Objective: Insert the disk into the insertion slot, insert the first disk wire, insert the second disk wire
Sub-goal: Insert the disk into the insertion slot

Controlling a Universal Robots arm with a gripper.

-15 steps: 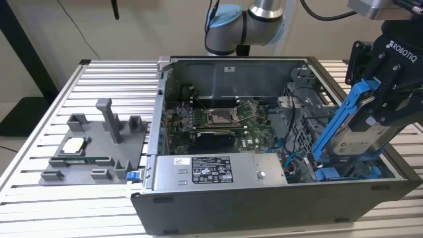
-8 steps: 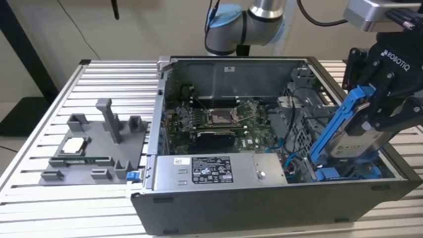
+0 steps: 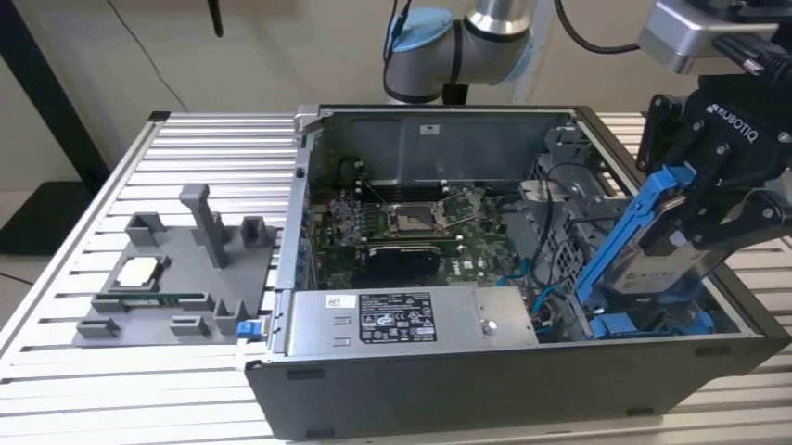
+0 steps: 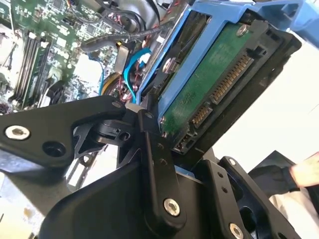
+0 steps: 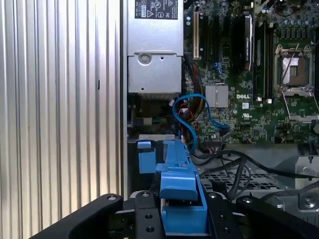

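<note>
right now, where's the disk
At the exterior view's right, the disk is clamped in the hand, tilted, its lower end down by the insertion slot at that end of the open computer case.

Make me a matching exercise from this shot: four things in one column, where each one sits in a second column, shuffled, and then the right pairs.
Things:
1. disk
2. power supply box
3. grey plastic fixture
4. motherboard

Places:
A. on the slatted table, outside the computer case
B. flat on the case floor, mid-case
C. held tilted in the gripper
D. inside the case, against the wall nearest the exterior view's camera

Pairs: 1-C, 2-D, 3-A, 4-B.
</note>
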